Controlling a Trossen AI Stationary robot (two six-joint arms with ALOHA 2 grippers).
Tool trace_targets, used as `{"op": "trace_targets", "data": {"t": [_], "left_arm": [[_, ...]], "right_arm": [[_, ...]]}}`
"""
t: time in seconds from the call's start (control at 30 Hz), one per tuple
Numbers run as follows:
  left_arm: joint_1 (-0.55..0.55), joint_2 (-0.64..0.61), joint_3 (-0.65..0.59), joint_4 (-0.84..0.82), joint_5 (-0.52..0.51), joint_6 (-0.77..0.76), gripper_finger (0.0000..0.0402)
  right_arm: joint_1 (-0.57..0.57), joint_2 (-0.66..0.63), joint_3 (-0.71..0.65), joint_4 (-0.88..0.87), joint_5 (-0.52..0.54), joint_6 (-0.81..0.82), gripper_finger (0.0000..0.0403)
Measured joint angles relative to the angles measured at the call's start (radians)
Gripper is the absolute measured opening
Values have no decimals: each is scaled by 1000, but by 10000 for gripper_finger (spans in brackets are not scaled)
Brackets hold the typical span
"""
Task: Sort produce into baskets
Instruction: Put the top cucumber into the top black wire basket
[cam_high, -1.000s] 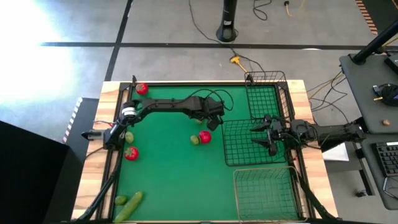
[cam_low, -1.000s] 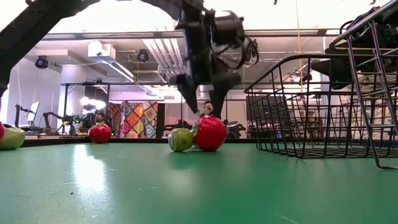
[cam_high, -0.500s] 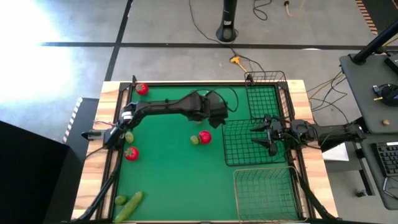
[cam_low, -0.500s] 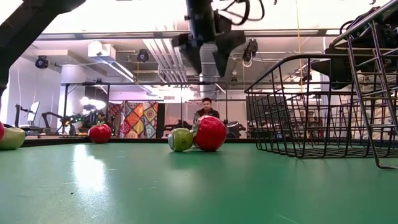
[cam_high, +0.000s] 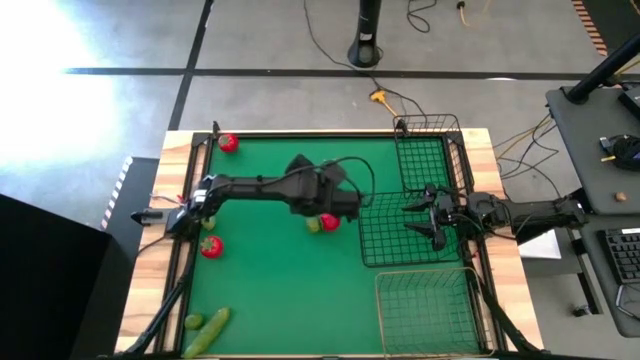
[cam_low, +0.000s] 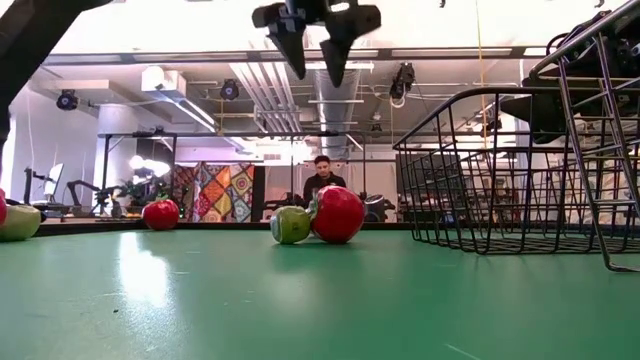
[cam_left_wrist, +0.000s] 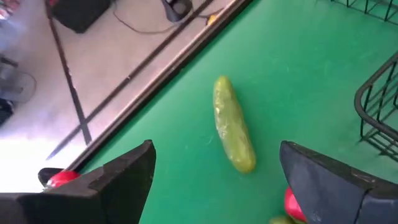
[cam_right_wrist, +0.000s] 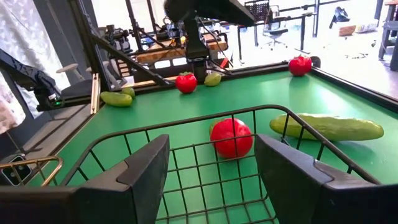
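Observation:
My left gripper (cam_low: 314, 58) is open and empty, high above a red fruit (cam_high: 329, 222) and a yellow-green fruit (cam_high: 313, 225) that touch each other mid-table. In the left wrist view a cucumber (cam_left_wrist: 233, 124) lies on the mat below its open fingers (cam_left_wrist: 216, 149); in the high view my arm hides it. My right gripper (cam_high: 432, 216) is open and empty over the larger dark basket (cam_high: 395, 250). A red fruit (cam_high: 229, 143), another red fruit (cam_high: 210, 246), a yellow-green fruit (cam_high: 193, 322) and a second cucumber (cam_high: 208, 332) lie along the left side.
The narrow dark basket (cam_high: 425, 150) stands at the far right and the pale wire basket (cam_high: 425, 310) at the near right. Another yellow-green fruit (cam_high: 207, 220) lies beside my left arm. A person (cam_low: 322, 180) shows in the room behind the table.
My left gripper has risen from just above the red and yellow-green fruits mid-table to well above them, still open and empty. The fruits have stayed in place.

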Motion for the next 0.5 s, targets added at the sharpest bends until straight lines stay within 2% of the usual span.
{"op": "trace_targets", "data": {"t": [0.5], "left_arm": [[-63,-26,6,-9,-104,-7,322]], "right_arm": [[0,0,0,0,0,0,228]]}}
